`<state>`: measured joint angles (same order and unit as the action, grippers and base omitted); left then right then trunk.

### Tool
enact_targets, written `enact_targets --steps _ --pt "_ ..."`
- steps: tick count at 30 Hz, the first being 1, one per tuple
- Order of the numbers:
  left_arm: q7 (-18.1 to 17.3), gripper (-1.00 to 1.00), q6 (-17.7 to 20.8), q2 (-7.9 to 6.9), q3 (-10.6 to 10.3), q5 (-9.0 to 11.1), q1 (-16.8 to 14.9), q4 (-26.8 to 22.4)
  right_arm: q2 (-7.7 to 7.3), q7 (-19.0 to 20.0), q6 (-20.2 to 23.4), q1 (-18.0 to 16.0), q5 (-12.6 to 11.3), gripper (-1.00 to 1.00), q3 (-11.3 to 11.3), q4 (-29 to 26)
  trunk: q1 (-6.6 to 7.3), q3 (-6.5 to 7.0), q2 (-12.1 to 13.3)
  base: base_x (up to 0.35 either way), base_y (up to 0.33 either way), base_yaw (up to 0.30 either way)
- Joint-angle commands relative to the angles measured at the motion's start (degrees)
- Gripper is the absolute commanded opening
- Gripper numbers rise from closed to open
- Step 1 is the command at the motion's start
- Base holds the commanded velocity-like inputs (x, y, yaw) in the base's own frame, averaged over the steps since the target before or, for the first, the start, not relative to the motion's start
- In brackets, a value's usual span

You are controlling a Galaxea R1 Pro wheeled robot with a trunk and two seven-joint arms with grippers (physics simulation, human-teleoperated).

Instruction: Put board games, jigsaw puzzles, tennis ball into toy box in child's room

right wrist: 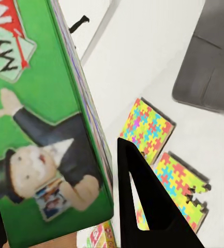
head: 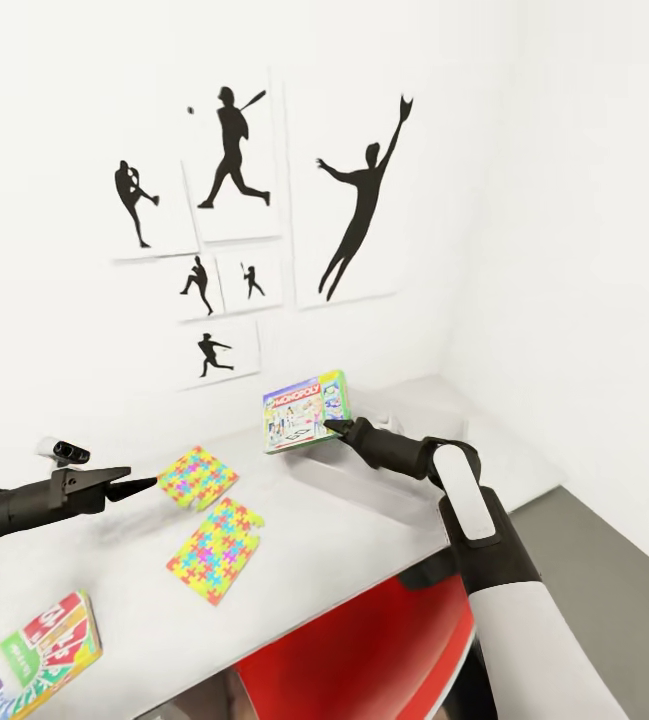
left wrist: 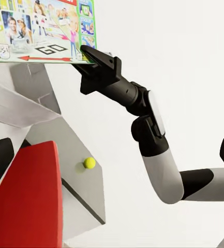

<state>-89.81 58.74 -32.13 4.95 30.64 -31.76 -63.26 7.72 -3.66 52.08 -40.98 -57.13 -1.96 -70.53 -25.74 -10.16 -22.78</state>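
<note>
Right gripper [head: 336, 428] pinching green-and-white board game [head: 306, 410] upright by its lower corner, held above toy box [head: 364, 480] directly beneath; left gripper [head: 144, 486] open, empty, near jigsaw puzzles [head: 214, 548] on table [head: 364, 560].

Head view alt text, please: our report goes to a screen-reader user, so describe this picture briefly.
The right gripper holds a green Monopoly box upright above the pale table. Two jigsaw puzzles lie flat on it near the left gripper, with a Skip-Bo box at the near edge and black sports silhouettes on the white wall.
</note>
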Motion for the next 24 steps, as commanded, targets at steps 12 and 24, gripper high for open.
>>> enact_targets --steps 12,24 --pt "-0.19 1.00 0.59 -0.04 -0.03 0.03 -0.02 -0.02 0.02 -0.34 0.13 -0.06 -0.69 -1.00 0.02 -0.05 -0.05 -0.39 -0.14 0.147 -0.119 -0.075" --pt "-0.19 1.00 0.63 -0.04 -0.03 0.12 0.03 -0.02 0.02 -0.29 0.13 -0.06 -0.61 -1.00 0.02 -0.05 -0.05 -0.39 -0.14 0.181 0.009 -0.001"
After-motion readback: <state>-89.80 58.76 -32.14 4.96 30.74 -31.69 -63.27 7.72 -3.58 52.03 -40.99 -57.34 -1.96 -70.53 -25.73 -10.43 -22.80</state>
